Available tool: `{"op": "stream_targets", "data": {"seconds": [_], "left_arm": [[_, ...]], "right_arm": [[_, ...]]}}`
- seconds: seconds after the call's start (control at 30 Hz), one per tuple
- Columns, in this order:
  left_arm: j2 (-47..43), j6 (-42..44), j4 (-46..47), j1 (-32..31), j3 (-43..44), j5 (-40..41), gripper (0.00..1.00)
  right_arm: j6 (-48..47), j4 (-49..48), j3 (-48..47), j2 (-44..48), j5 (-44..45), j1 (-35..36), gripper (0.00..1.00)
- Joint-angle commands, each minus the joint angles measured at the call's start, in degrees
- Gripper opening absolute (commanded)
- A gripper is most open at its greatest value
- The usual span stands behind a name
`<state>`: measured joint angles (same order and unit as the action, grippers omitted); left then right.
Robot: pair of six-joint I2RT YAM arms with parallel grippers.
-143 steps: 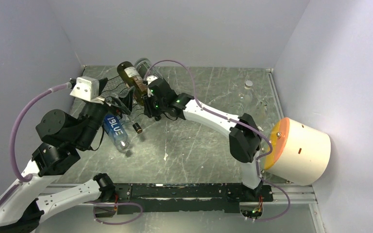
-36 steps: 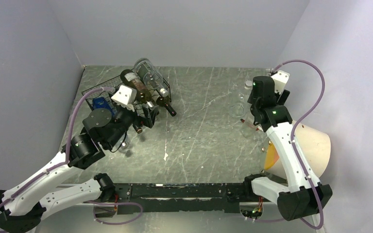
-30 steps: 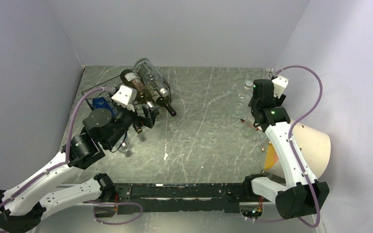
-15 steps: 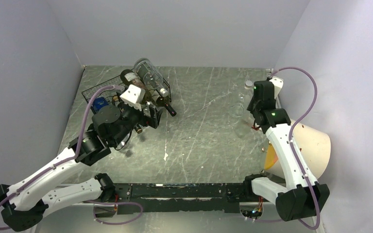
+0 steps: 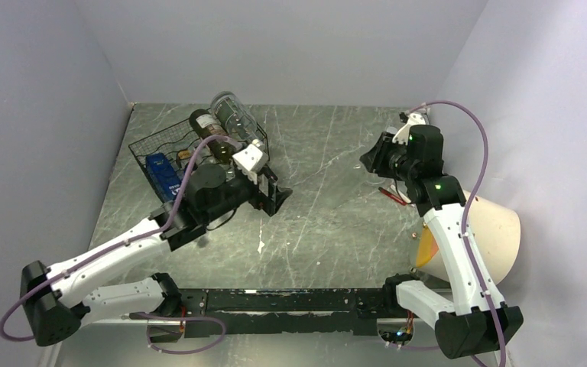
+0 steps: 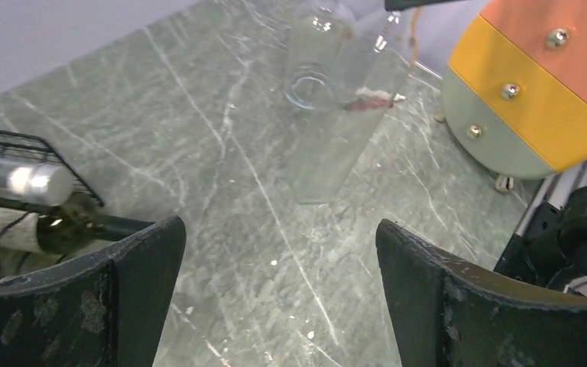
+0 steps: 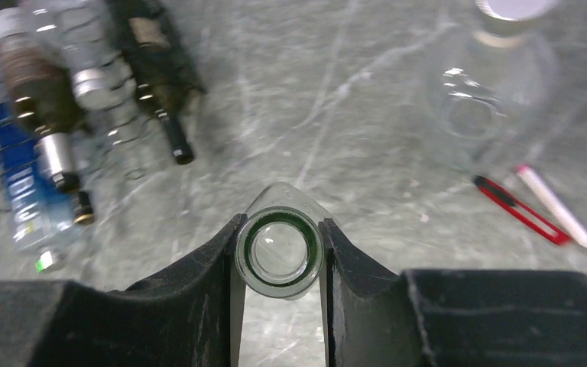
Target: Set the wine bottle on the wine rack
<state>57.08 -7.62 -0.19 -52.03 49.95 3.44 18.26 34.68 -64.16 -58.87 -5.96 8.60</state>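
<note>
Right pincer (image 7: 279,229): pinching the open neck of the clear wine bottle (image 7: 279,260), at the table's (image 5: 321,222) far right.
Left pincer (image 6: 279,256): spread wide.
Wine rack (image 5: 149,141): far left, well apart from that bottle.

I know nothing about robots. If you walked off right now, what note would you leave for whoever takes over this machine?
Left gripper: open, empty, just in front of the wine rack.
Right gripper: shut on the neck of a clear glass bottle, far to the right of the rack.
Done: a dark bottle and others lie on the rack; the clear one is gripped.
Left: carry it across, lay it on the rack, let go.
</note>
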Motion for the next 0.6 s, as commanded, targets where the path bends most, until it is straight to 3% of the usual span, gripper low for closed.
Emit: {"op": "stream_targets", "data": {"seconds": [0.0, 0.27, 0.57], "left_arm": [[4.6, -2.5, 6.1, -0.2, 0.1, -8.5, 0.98], [15.5, -3.3, 0.8, -0.2, 5.4, -16.3, 0.98], [17.9, -2.7, 0.7, -0.2, 5.6, -19.5, 0.98]], "right_arm": [[0.3, -9.0, -0.2, 1.2, -17.9, -0.3, 0.0], [3.1, -16.5, 1.9, 1.6, -34.0, -0.3, 0.0], [3.6, -21.4, 3.8, 2.3, -44.0, -0.3, 0.0]]}}
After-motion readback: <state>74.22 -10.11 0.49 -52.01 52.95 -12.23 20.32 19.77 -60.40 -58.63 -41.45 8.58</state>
